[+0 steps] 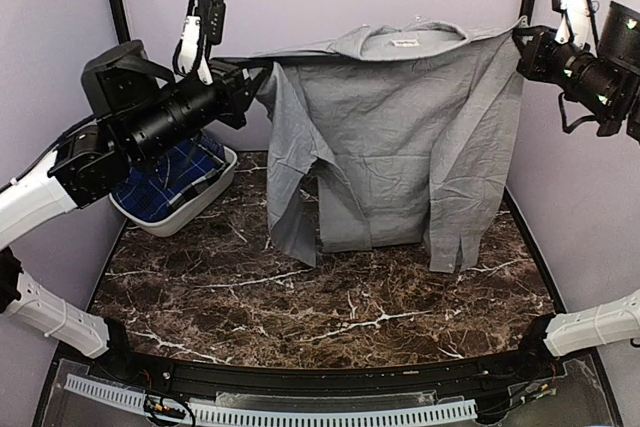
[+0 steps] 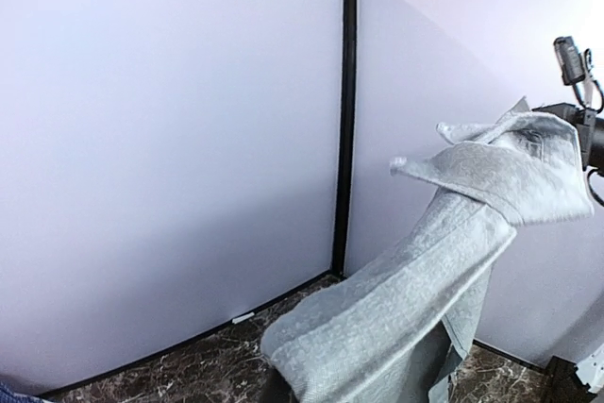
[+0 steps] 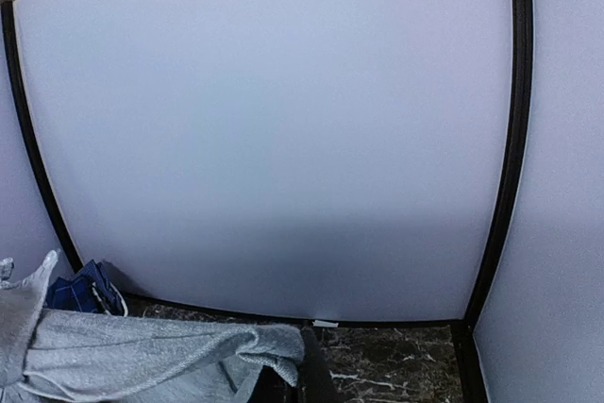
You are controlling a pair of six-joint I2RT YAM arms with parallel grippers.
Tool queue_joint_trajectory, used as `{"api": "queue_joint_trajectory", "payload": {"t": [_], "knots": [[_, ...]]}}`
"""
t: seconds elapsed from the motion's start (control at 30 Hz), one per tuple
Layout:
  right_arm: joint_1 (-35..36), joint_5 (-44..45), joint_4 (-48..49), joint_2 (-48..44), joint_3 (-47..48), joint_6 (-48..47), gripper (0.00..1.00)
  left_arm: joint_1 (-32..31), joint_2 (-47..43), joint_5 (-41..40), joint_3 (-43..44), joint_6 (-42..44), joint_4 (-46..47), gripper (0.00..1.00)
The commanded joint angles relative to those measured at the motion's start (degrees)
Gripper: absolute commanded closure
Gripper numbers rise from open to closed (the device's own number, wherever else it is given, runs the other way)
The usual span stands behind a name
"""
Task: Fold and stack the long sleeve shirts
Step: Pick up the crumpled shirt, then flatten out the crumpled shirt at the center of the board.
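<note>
Cloth hangs soft and light: we hold the grey shirt (image 1: pixel 400 137) over the surface (image 1: pixel 330 317), left fingers (image 1: pixel 252 77) and right fingers (image 1: pixel 522 43) pinched on its shoulders, likely the best hold; plaid shirt (image 1: pixel 165 187) sits in the basket (image 1: pixel 228 162).

Overhead camera looks down; wrist cameras share the grey shirt (image 2: pixel 406 304).

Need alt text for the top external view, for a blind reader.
The left gripper and right gripper hold a grey shirt spread in the air by its shoulders over a dark marble table. A blue plaid shirt lies in a white basket at left.
</note>
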Motion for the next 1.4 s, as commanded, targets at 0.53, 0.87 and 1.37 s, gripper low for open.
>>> {"api": "queue_joint_trajectory", "payload": {"t": [0.53, 0.87, 1.37], "knots": [[-15.73, -19.5, 1.61, 22.83, 4.64, 0.32, 1.0, 25.29, 13.33, 19.98, 12.79, -12.23, -16.11, 1.0], [-24.78, -27.33, -6.75, 55.38, 14.25, 7.53, 0.61, 34.91, 48.27, 31.79, 26.95, -20.53, -23.01, 0.77], [-17.56, -32.13, 10.22, 31.33, -30.8, 21.5, 0.27, 25.2, 36.01, 23.82, 9.88, -25.03, -23.63, 0.21]]}}
